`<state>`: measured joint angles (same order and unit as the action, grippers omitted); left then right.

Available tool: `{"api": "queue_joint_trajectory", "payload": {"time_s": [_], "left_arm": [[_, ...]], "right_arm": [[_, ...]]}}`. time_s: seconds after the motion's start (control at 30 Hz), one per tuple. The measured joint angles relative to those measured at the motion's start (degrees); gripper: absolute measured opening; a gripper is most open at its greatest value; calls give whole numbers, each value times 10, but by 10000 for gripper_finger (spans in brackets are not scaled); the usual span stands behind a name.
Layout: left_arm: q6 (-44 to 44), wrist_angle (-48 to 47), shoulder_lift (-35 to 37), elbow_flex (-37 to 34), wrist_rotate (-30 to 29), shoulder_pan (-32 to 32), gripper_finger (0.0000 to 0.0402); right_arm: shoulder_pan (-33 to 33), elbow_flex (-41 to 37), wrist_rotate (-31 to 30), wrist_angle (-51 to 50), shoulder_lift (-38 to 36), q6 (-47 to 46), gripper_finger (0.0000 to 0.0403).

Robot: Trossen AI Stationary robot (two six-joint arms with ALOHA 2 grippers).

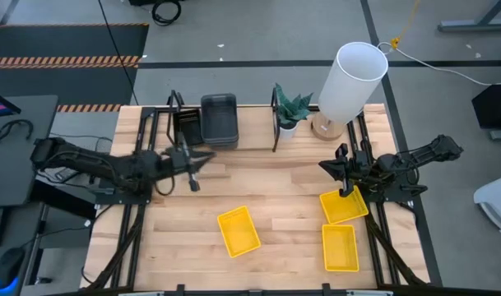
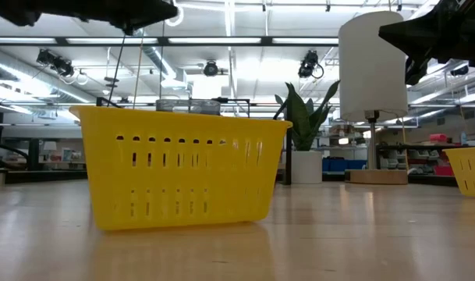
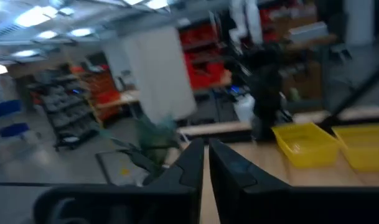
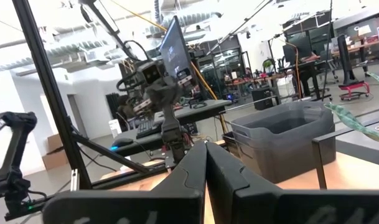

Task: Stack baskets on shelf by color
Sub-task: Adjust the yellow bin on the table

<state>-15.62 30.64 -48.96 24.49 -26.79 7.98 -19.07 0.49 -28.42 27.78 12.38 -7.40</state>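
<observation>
Yellow baskets (image 1: pixel 238 230) lie apart, bare tabletop (image 1: pixel 275 177) between both grippers.

The left arm reaches in level from the left side, its pincer (image 1: pixel 194 167) nearly pressed together and holding nothing. The right arm stretches in from the right, wrist roughly level, its pincer (image 1: pixel 346 190) fully closed and empty.
</observation>
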Motion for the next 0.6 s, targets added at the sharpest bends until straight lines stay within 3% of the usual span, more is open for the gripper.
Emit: {"api": "queue_joint_trajectory", "payload": {"time_s": [0.3,0.4,0.6], "left_arm": [[-9,4,150,-58,33,-21,4],[-16,1,182,-85,42,-20,5],[13,62,234,-185,56,-20,9]], "right_arm": [[0,0,0,1,0,0,12],[0,0,0,43,0,-2,12],[-1,0,0,97,0,-80,12]]}}
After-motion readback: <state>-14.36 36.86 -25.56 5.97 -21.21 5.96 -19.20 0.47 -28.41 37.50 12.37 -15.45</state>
